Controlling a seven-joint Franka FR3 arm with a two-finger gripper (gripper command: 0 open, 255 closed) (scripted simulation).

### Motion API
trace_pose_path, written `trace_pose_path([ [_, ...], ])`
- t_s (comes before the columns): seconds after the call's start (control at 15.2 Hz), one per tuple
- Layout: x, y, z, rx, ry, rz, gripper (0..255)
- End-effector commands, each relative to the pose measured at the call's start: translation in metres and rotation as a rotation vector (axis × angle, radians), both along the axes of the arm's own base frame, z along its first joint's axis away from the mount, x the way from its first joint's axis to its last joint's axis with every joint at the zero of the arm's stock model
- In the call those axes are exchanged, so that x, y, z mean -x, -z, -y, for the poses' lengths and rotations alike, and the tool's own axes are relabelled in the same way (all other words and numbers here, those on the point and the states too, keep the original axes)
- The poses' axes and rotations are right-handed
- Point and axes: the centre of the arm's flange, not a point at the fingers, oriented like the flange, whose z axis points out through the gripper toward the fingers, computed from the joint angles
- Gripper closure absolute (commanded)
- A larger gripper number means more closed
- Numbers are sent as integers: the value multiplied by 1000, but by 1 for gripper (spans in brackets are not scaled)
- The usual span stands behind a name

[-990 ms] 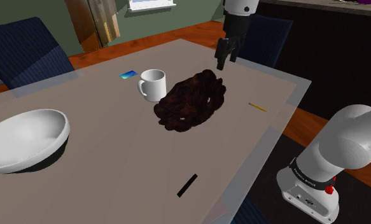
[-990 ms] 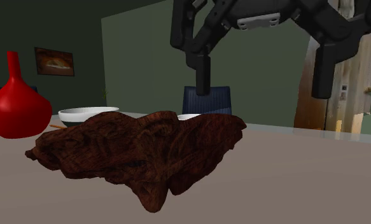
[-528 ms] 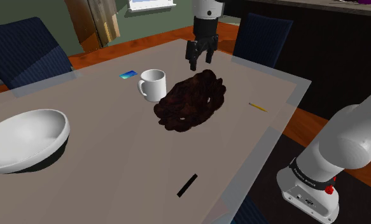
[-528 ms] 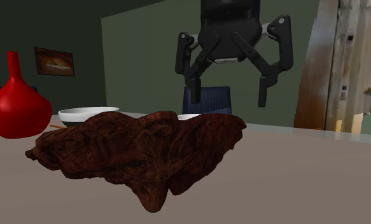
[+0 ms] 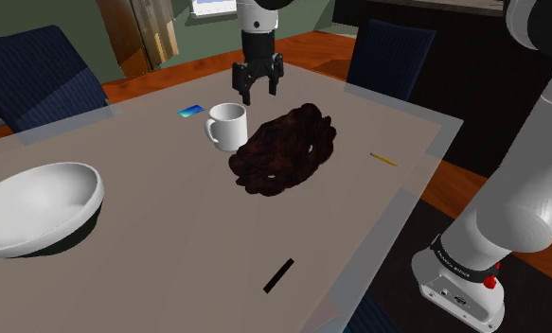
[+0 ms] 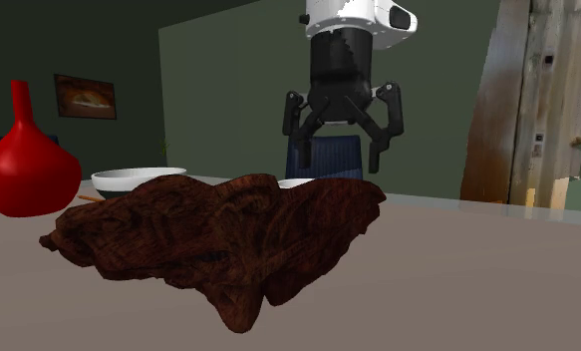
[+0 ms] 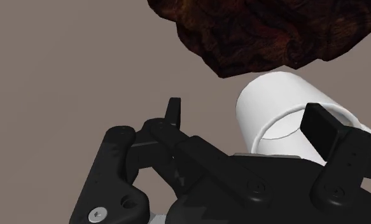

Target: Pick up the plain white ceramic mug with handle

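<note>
A plain white mug (image 5: 228,126) with a handle stands upright on the grey table (image 5: 169,236), touching the edge of a dark brown wrinkled heap (image 5: 285,149). My black gripper (image 5: 258,95) hangs open just above and slightly behind the mug, pointing down. In the wrist view the mug (image 7: 279,111) sits below the open gripper (image 7: 247,118), closer to one finger (image 7: 321,124) than the other, and neither touches it. In the second exterior view the gripper (image 6: 333,145) hovers above the heap (image 6: 218,239), which hides all but a sliver of the mug's rim (image 6: 296,183).
A large white bowl (image 5: 37,208) sits at the shoulder view's left. A blue card (image 5: 190,111) lies beside the mug, a yellow pencil (image 5: 383,159) and a black strip (image 5: 278,274) lie nearer the stand. Blue chairs (image 5: 37,71) ring the table. A red vase (image 6: 24,160) stands beyond the heap.
The gripper has travelled toward the shoulder view's left, from over the table's far edge to just above the mug, staying open throughout. Mug and heap have not moved.
</note>
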Motion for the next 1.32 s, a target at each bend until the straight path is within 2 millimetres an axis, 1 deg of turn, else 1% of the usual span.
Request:
trace_pose_path([
  [0.0, -24, 4, -16, 1, 12, -7, 0],
  [0.13, -47, 9, -30, 2, 22, -14, 0],
  [0.2, -48, 9, -31, 2, 23, -14, 0],
  [0.59, -48, 41, -31, 2, 23, -14, 0],
  [0.66, -48, 49, -31, 2, 23, -14, 0],
  [0.79, -48, 49, -31, 2, 23, -14, 0],
  [0.86, -48, 49, -31, 2, 23, -14, 255],
  [1.25, -48, 49, -31, 2, 23, -14, 255],
])
